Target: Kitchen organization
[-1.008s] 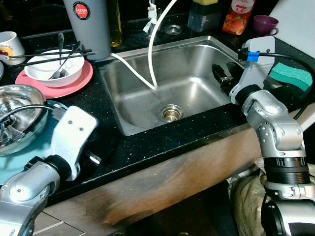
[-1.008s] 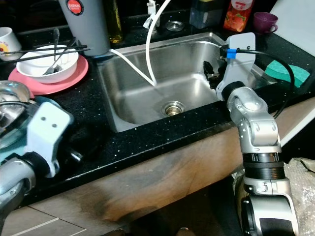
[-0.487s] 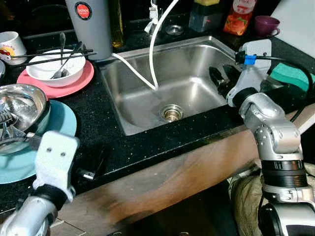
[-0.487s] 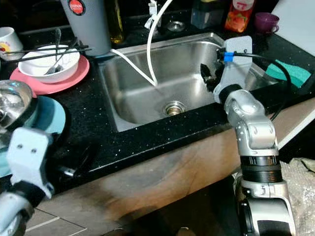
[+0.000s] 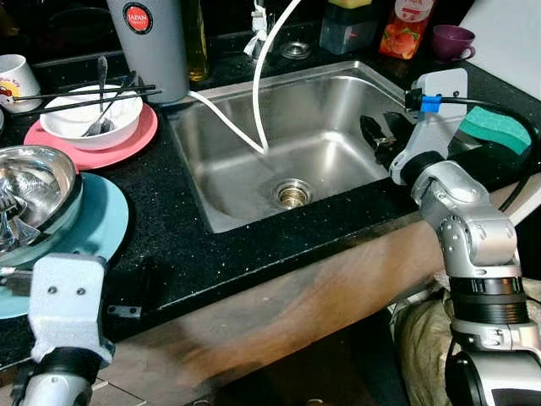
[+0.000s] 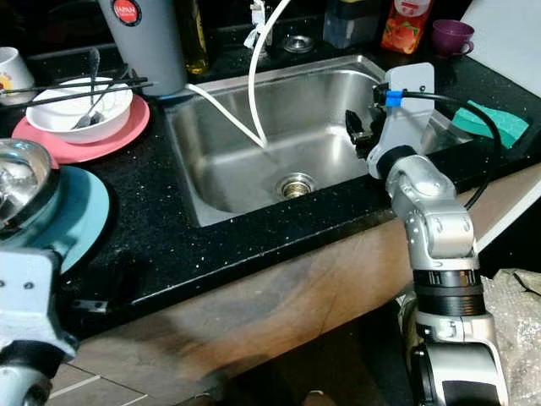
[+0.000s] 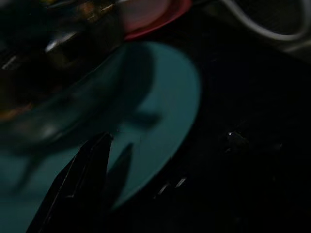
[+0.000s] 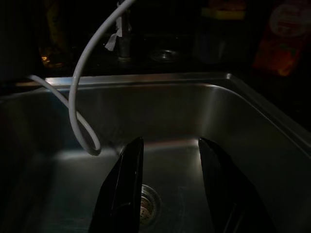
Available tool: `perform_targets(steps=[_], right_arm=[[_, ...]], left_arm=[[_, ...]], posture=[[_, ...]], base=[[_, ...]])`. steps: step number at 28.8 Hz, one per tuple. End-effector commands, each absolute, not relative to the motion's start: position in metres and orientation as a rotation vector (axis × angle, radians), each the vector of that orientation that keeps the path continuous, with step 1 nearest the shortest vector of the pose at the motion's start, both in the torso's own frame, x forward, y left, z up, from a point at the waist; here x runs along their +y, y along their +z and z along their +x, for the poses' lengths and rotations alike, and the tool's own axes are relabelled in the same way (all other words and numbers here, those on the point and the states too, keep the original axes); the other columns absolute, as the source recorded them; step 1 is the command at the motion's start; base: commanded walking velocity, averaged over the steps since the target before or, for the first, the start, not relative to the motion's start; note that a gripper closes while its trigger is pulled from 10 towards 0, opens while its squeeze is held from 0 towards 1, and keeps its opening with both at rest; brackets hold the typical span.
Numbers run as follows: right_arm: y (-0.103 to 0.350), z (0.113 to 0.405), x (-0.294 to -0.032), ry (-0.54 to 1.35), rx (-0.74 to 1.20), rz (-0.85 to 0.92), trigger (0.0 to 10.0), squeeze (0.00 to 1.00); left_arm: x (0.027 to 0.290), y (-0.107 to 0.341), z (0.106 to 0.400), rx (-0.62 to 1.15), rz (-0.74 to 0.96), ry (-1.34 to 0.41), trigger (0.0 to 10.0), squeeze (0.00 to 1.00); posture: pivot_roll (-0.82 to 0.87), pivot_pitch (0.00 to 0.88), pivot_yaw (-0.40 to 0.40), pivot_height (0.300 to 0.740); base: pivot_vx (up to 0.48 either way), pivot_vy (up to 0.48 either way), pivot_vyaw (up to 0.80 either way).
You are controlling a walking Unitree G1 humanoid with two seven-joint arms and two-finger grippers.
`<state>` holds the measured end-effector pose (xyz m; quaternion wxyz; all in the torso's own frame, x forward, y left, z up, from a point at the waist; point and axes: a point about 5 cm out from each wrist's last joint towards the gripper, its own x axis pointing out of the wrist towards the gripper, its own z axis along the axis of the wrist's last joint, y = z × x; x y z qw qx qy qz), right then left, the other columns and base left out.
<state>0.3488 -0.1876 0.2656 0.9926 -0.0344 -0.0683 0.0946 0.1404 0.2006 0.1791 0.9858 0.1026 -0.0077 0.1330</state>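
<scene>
Parted and empty, our right gripper [image 8: 170, 184] hangs over the sink [image 5: 338, 93], at 2 o'clock from the drain [image 5: 292, 195] — where it was a second ago. Our left gripper [image 7: 82, 179] has drawn back toward 7 o'clock, near the teal plate [image 5: 101, 228] holding the steel bowl [image 5: 38, 190]; whether its fingers are parted we cannot tell.

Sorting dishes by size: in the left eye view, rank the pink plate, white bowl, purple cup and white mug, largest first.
1. Round pink plate
2. White bowl
3. Purple cup and white mug: look alike, and the mug is cut off, so unranked.
</scene>
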Motion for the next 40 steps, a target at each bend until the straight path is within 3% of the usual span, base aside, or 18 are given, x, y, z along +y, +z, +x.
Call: perform_targets(steps=[1,18,27,40], right_arm=[[0.265,0.348,-0.19,0.183,-0.132,-0.069,10.0,0.0],[0.267,0.35,-0.186,0.199,-0.14,-0.072,10.0,0.0],[0.267,0.35,-0.184,0.209,-0.146,-0.068,10.0,0.0],[0.269,0.35,-0.184,0.208,-0.15,-0.066,10.0,0.0]], left_arm=[[0.204,0.18,0.137,-0.026,0.215,0.302,10.0,0.0],[0.202,0.201,0.123,-0.25,0.233,0.449,10.0,0.0],[0.195,0.204,0.128,-0.324,0.489,0.299,10.0,0.0],[0.197,0.208,0.129,-0.383,0.67,0.338,10.0,0.0]], posture=[[0.04,0.11,-0.03,0.74],[0.04,0.105,-0.055,0.74],[0.05,0.097,-0.056,0.74],[0.05,0.098,-0.062,0.74]], base=[[0.0,0.0,0.0],[0.0,0.0,0.0],[0.0,0.0,0.0],[0.0,0.0,0.0]])
